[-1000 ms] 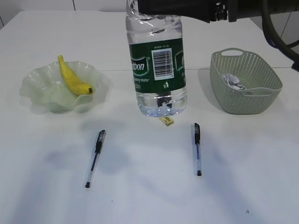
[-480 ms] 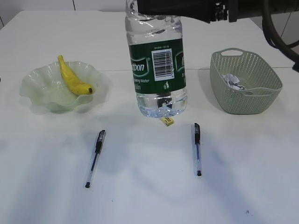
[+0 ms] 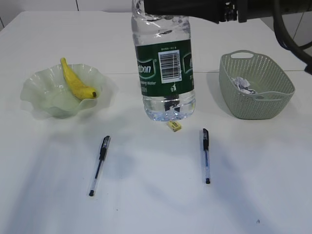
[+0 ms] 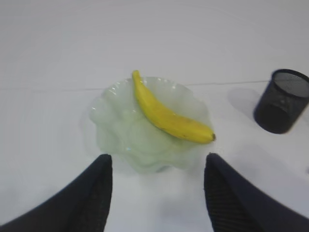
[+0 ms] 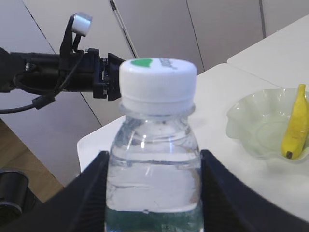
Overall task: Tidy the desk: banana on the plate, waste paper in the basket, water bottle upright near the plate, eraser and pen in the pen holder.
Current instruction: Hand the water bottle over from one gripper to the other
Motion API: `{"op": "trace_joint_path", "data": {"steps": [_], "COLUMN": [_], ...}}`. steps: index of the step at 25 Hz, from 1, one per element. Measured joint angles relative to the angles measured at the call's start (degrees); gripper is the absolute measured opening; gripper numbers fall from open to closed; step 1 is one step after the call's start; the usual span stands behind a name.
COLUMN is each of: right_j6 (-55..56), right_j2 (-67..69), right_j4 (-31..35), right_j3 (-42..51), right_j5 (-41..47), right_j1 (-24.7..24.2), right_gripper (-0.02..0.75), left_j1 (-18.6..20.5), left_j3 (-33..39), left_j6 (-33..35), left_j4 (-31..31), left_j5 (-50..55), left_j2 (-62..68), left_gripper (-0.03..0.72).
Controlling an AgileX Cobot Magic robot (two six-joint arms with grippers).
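My right gripper is shut on the shoulder of the clear water bottle, which hangs upright at the table's middle; the right wrist view shows the fingers on both sides below its white cap. Its base is clear of the table. The banana lies on the pale green plate. My left gripper is open and empty, well away from that plate and banana. Crumpled paper lies in the green basket. A yellow eraser and two pens lie on the table.
A black mesh pen holder stands to the right of the plate in the left wrist view; the exterior view does not show it. The left arm is out of the exterior view.
The bottle and the right gripper have stayed put. The left gripper has moved and turned, and the faint shadows on the left part of the table have shifted.
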Motion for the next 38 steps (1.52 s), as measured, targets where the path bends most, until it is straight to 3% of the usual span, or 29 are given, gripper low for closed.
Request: {"op": "trace_joint_path", "data": {"steps": [4, 8, 22, 30, 38], "right_j6": [0.00, 0.00, 0.00, 0.00, 0.00], "right_j2": [0.00, 0.00, 0.00, 0.00, 0.00], "right_j4": [0.00, 0.00, 0.03, 0.03, 0.13], "right_j3": [0.00, 0.00, 0.00, 0.00, 0.00], "right_j5": [-0.34, -0.44, -1.62, -1.87, -2.02], "right_j1": [0.00, 0.00, 0.00, 0.00, -0.09], "right_gripper": [0.382, 0.382, 0.382, 0.382, 0.382], "left_j1": [-3.27, -7.72, -30.23, -31.59, -31.61], "left_j3": [6.03, 7.16, 7.20, 10.19, 15.60], "left_j6": [0.27, 0.39, 0.39, 0.20, -0.48], "left_j4": [-0.55, 0.33, 3.91, 0.11, 9.12], "left_j5": [-15.50, -23.76, -31.14, -37.69, -48.37], "left_j2": [0.27, 0.62, 1.72, 4.05, 7.62], "left_gripper": [0.425, 0.425, 0.416, 0.404, 0.382]}}
